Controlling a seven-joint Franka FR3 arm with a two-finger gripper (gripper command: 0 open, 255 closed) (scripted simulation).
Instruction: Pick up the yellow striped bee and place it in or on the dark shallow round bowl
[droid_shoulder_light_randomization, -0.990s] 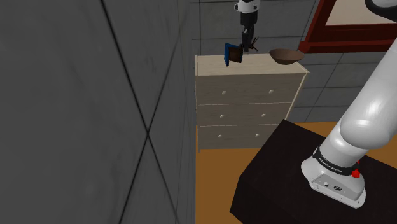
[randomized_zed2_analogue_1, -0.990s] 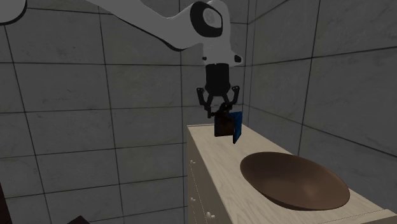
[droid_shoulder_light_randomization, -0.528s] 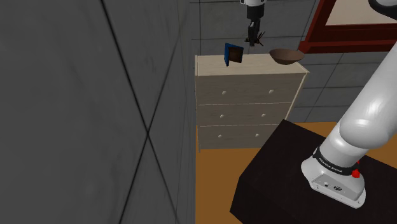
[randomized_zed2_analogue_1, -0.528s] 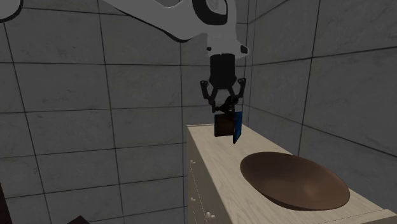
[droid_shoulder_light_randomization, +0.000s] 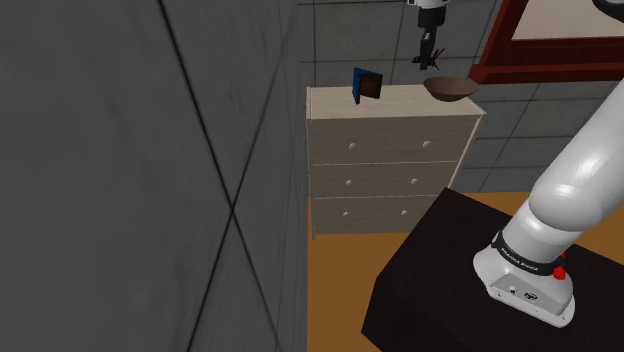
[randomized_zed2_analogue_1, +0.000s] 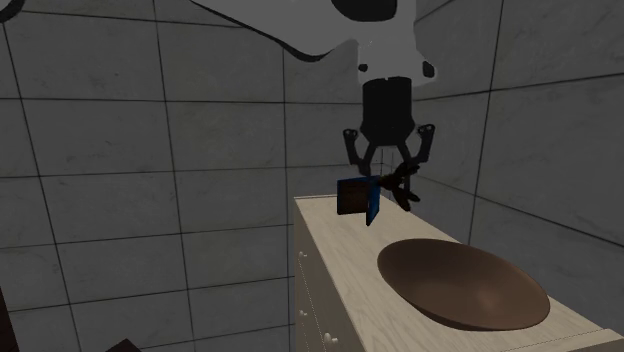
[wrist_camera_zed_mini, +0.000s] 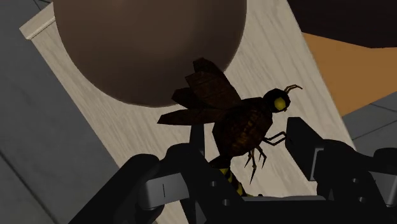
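One second has carried the gripper (randomized_zed2_analogue_1: 392, 178) up and away from the blue-edged frame (randomized_zed2_analogue_1: 372, 200) toward the dark bowl (randomized_zed2_analogue_1: 462, 284); it is clamped on the bee (wrist_camera_zed_mini: 245, 124) (wings spread, striped tail nipped), aloft above the dresser (randomized_zed2_analogue_1: 340, 295); I'd say only a short carry and drop remain.

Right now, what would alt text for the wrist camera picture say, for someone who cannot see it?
A dark bee with a yellow eye and a yellow-striped tail is clasped in the black gripper, above a pale wooden dresser top. The brown round bowl sits on the dresser just beyond the bee.
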